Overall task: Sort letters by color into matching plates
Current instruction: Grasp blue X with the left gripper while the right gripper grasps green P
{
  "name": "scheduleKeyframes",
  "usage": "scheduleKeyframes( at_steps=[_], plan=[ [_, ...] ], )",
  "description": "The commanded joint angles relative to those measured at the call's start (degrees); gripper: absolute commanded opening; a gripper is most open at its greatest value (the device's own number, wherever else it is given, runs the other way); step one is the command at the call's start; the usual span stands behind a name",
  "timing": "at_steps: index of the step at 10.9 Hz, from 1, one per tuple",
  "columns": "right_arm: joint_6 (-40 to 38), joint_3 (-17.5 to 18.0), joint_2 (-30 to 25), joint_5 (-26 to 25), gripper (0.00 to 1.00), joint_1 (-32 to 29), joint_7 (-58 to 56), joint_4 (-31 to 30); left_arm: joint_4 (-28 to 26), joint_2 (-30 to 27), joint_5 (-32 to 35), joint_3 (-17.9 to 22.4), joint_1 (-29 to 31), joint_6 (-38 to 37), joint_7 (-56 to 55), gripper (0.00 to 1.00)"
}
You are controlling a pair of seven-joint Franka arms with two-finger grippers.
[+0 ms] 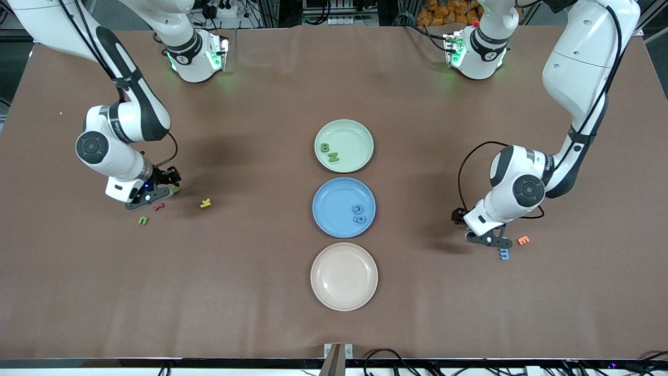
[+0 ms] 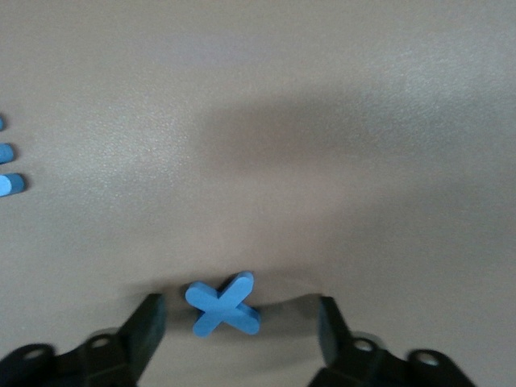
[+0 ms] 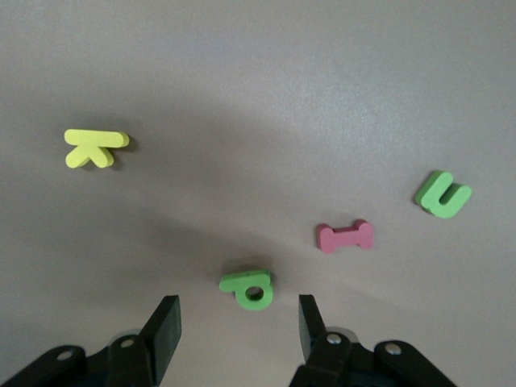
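Note:
My left gripper (image 1: pixel 489 241) is low over the table at the left arm's end, open, with a blue X letter (image 2: pixel 223 305) lying flat between its fingers (image 2: pixel 149 322), a gap on each side. My right gripper (image 1: pixel 155 196) is low at the right arm's end, open, and a green P letter (image 3: pixel 248 289) lies just ahead of its fingertips. In a row at mid-table stand the pale green plate (image 1: pixel 352 137) holding a green B (image 1: pixel 324 148) and N (image 1: pixel 333 155), the blue plate (image 1: pixel 331 203) holding two blue letters (image 1: pixel 359 214), and the bare beige plate (image 1: pixel 344 276).
Beside the right gripper lie a green U (image 1: pixel 143 220), a red letter (image 1: pixel 159 206) and a yellow K (image 1: pixel 205 203). Beside the left gripper lie an orange E (image 1: pixel 523 239) and a blue letter (image 1: pixel 504 254). Both arm bases stand along the table's farthest edge.

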Motion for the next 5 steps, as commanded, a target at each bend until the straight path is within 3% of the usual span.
scheduleKeyframes(
  at_steps=[1, 5],
  plan=[
    [3.6, 0.3, 1.8, 0.1, 0.67, -1.9, -3.8, -0.3, -0.4, 0.0, -1.1, -0.4, 0.4, 1.0, -1.1, 0.0],
    [4.6, 0.2, 3.5, 0.1, 0.67, -1.9, -3.8, -0.6, -0.2, -0.1, -1.0, -0.4, 0.2, 1.0, -2.6, 0.0]
  ],
)
